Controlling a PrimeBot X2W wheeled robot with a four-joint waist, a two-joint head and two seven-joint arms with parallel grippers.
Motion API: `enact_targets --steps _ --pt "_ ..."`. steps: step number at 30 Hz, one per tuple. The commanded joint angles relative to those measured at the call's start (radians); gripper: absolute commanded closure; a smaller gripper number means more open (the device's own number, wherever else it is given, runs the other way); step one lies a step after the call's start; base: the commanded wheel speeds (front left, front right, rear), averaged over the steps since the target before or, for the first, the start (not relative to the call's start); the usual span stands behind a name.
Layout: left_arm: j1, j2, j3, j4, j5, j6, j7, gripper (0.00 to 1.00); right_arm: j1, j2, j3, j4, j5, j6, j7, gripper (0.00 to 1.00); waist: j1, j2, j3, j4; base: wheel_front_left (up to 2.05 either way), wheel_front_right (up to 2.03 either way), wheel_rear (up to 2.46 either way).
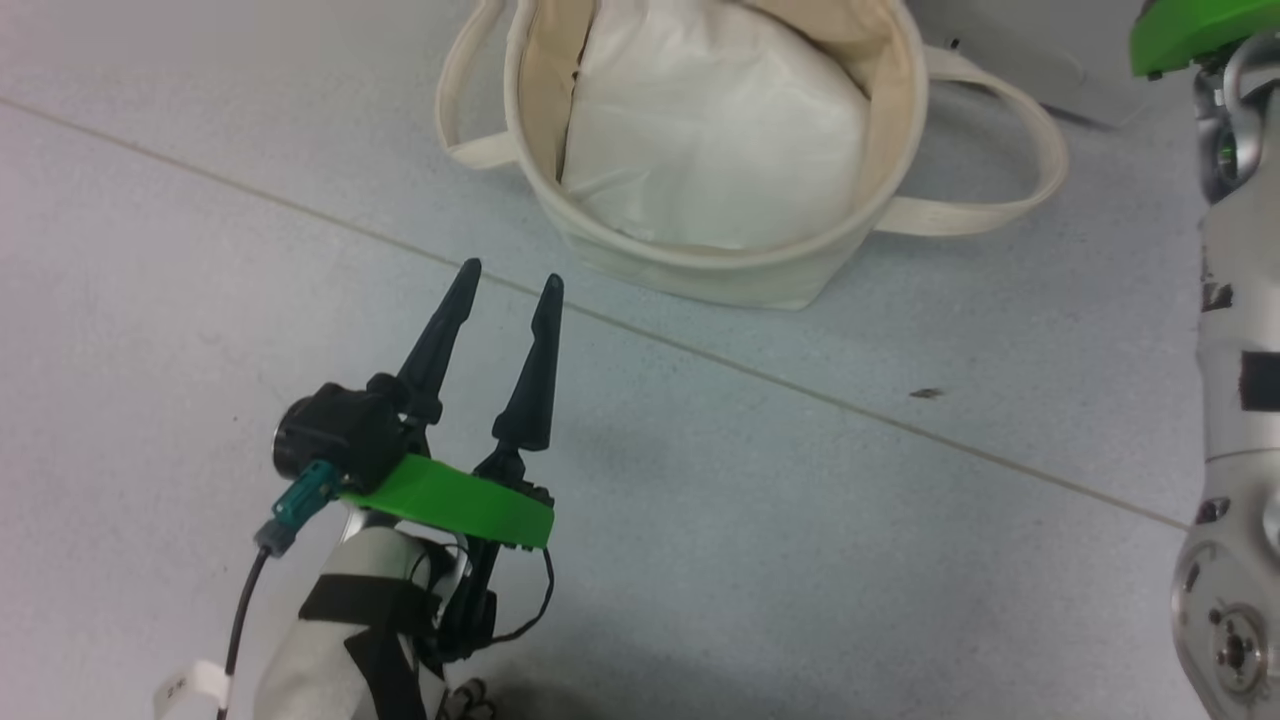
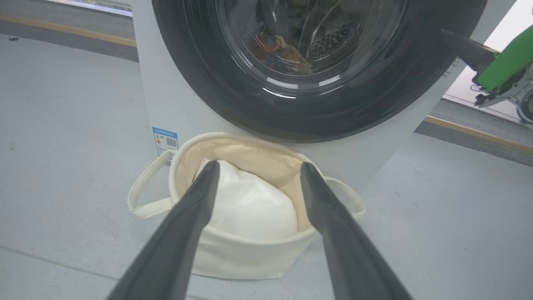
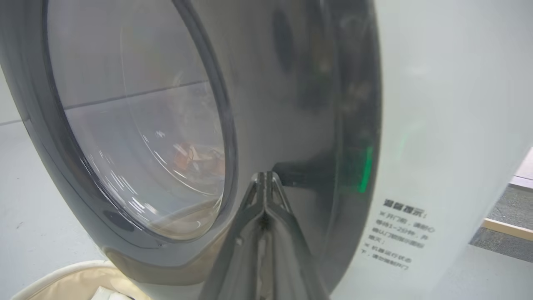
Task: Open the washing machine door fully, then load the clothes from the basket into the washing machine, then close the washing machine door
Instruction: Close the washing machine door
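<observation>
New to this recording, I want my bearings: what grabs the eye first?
The washing machine door, glossy black around a glass bowl, dominates, with clothes behind the glass and the shut right gripper at its rim. In front, the cream basket holds a white liner; the left gripper hovers nearby, jaws open.

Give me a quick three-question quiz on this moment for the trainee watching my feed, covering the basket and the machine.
1. True or false: the left gripper has its fingers pressed together.
2. What lies in the basket? A) a white padded liner B) a blue patterned garment C) a towel and socks
3. Fill in: through the glass of the washing machine door, the clothes show inside the ____.
Key: 1 false, its fingers stand apart; 2 A; 3 washing machine.
</observation>
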Motion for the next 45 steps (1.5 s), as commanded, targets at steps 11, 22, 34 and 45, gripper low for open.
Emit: enact_targets --steps 11,22,34,45 --pt "0.081 0.017 0.107 0.028 0.067 -0.034 -0.006 0.00 0.288 0.074 0.201 -0.187 0.190 -0.002 0.002 1.00 -0.0001 0.0000 -0.200 -0.130 0.00 0.00 0.00" --pt "0.191 0.017 0.179 0.060 0.107 -0.060 -0.006 0.00 0.623 0.086 0.300 -0.340 0.296 -0.002 0.002 1.00 -0.0001 0.0000 -0.384 -0.253 0.00 0.00 0.00" --pt "0.248 0.017 0.219 0.067 0.128 -0.075 -0.006 0.00 0.864 0.086 0.254 -0.452 0.365 -0.002 0.002 1.00 -0.0001 0.0000 -0.446 -0.308 0.00 0.00 0.00" --pt "0.285 0.017 0.203 0.092 0.140 -0.101 -0.006 0.00 0.985 0.086 0.258 -0.488 0.365 -0.002 0.002 0.00 -0.0001 0.0000 -0.498 -0.320 0.00 0.00 0.00"
